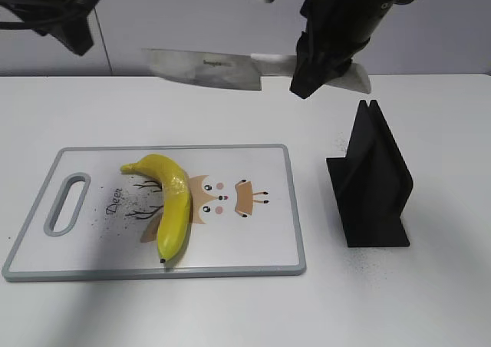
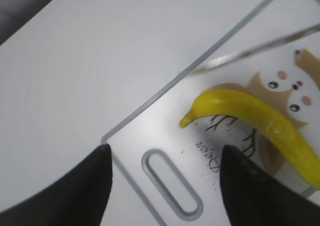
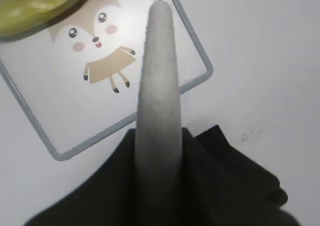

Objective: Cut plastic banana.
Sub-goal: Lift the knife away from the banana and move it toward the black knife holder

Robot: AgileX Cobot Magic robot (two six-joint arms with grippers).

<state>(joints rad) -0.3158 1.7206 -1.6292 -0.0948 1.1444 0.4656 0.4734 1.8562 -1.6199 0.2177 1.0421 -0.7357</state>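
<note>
The plastic banana (image 1: 172,199) is glossy yellow and lies whole on the white cutting board (image 1: 268,232). It also shows in the left wrist view (image 2: 260,118) and at the top left of the right wrist view (image 3: 35,6). My right gripper (image 1: 311,71) is shut on the grey handle (image 3: 160,86) of a knife, held high above the table behind the board, with the blade (image 1: 203,69) pointing left. My left gripper (image 2: 165,186) is open and empty, high above the board's handle slot (image 2: 172,183).
A black knife stand (image 1: 372,182) stands on the white table right of the board. The board (image 2: 150,131) has a grey rim and a fox drawing (image 1: 222,197).
</note>
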